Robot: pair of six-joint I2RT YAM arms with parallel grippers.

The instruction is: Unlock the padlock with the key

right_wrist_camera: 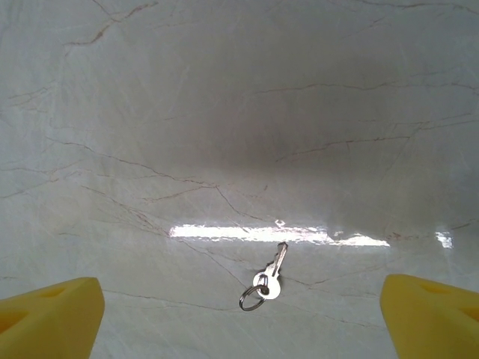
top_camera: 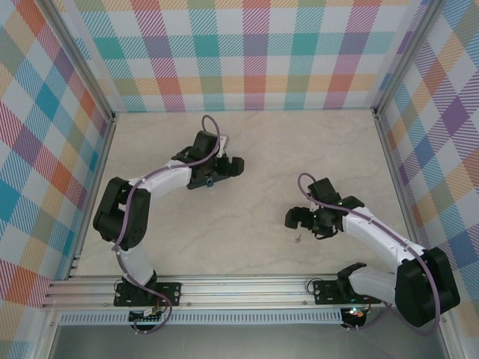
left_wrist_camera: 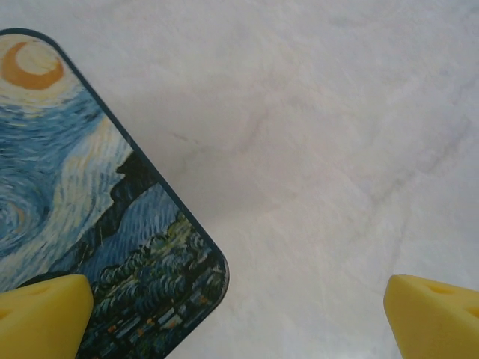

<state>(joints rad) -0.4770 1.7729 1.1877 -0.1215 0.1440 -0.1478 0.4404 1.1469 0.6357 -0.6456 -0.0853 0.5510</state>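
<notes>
The key (right_wrist_camera: 272,273), small and silvery with a wire ring through its head, lies flat on the marble table. It rests between and a little ahead of the wide-apart yellow pads (right_wrist_camera: 46,318) of my open right gripper (right_wrist_camera: 239,325), touching neither. From above the key (top_camera: 297,238) is a speck just in front of the right gripper (top_camera: 307,226). My left gripper (top_camera: 218,173) is open too, and its left pad (left_wrist_camera: 41,314) hangs over a corner of the starry-night box (left_wrist_camera: 90,217). A small blue spot (top_camera: 212,182) shows under that gripper; I cannot tell if it is the padlock.
Plaid walls (top_camera: 247,52) close in the marble table (top_camera: 247,239) at the back and both sides. An aluminium rail (top_camera: 239,288) runs along the near edge by the arm bases. Bare marble (left_wrist_camera: 337,149) lies right of the box.
</notes>
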